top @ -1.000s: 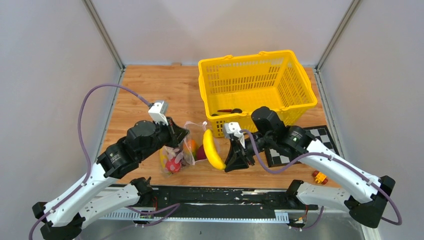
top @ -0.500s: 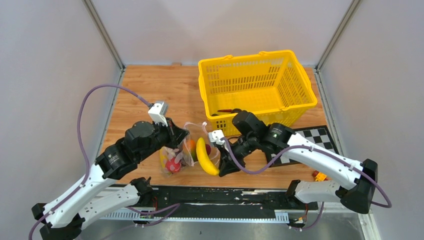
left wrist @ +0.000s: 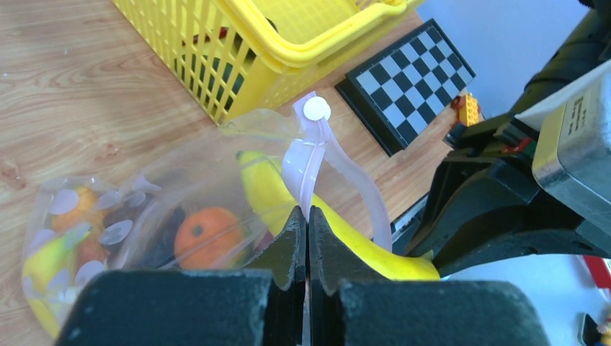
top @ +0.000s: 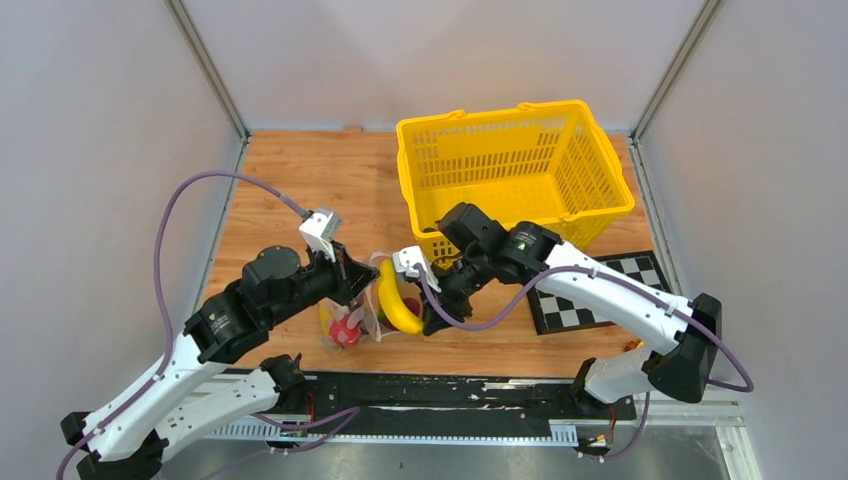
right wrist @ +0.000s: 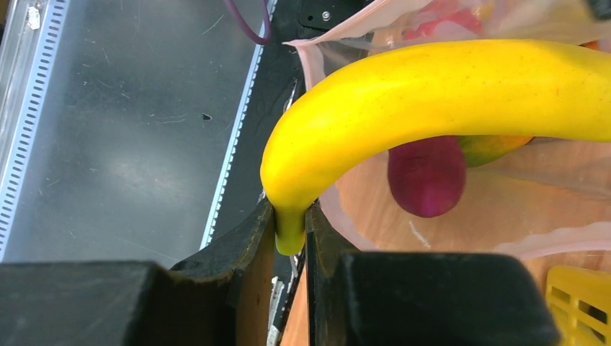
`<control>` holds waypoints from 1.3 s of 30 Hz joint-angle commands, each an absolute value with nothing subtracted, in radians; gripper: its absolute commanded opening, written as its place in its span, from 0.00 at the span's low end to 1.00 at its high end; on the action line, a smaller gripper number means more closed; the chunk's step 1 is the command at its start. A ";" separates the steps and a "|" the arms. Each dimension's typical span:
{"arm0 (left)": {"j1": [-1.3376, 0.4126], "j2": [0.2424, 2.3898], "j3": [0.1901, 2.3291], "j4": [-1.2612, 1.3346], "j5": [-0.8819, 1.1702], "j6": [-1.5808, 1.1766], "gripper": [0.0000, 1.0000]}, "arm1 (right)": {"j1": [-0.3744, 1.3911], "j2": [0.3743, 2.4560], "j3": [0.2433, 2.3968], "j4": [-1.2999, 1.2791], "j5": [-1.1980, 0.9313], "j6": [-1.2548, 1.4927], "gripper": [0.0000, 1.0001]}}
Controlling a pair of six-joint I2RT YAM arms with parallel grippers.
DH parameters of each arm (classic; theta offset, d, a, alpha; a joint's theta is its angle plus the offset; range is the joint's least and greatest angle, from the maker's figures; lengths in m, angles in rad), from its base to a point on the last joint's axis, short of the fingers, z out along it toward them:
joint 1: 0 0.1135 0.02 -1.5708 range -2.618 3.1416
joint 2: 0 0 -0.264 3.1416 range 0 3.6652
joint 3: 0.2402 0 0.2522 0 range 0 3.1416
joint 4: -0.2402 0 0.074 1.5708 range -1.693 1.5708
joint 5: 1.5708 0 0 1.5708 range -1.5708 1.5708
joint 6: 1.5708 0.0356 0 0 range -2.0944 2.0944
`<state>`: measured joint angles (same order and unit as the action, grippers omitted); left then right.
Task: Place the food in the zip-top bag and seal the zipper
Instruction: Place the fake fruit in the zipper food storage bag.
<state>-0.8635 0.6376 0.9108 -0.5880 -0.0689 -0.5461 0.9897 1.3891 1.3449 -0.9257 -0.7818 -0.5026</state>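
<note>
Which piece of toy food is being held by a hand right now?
The yellow banana: the right hand pinches its stem end, while the orange and other pieces lie loose inside the bag.

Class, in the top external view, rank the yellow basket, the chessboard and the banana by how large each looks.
1. yellow basket
2. chessboard, though partly hidden
3. banana

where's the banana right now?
Top view, front centre: the banana is held by one tip in the right gripper, far end inside the zip-top bag that the left gripper pinches, in front of the yellow basket.
</note>
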 commanded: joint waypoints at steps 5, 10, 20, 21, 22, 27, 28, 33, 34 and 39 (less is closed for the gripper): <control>-0.865 0.667 0.958 -0.566 0.057 -0.502 0.00 | 0.994 1.509 1.513 -0.938 -0.661 -0.471 0.09; -0.865 0.659 0.959 -0.549 0.042 -0.519 0.00 | 0.997 1.595 1.573 -0.949 -0.569 -0.384 0.12; -0.865 0.630 0.936 -0.545 -0.054 -0.581 0.00 | 1.019 1.572 1.572 -0.753 -0.539 -0.225 0.43; -0.865 0.620 0.931 -0.541 -0.065 -0.586 0.00 | 1.019 1.568 1.565 -0.740 -0.556 -0.216 0.45; -0.865 0.611 0.925 -0.536 -0.082 -0.592 0.00 | 1.019 1.567 1.562 -0.725 -0.588 -0.209 0.46; -0.864 0.578 0.910 -0.531 -0.150 -0.616 0.00 | 1.028 1.533 1.517 -0.667 -0.627 -0.169 0.46; -0.865 0.575 0.910 -0.535 -0.162 -0.620 0.00 | 1.027 1.509 1.504 -0.653 -0.598 -0.154 0.45; -0.864 0.566 0.904 -0.548 -0.196 -0.632 0.00 | 1.026 1.303 1.388 -0.532 -0.443 -0.094 0.46; -0.865 0.565 0.902 -0.548 -0.202 -0.634 0.00 | 1.026 1.254 1.344 -0.488 -0.400 -0.071 0.48; -0.865 0.564 0.895 -0.531 -0.215 -0.641 0.00 | 1.020 1.101 1.165 -0.407 -0.067 0.137 0.53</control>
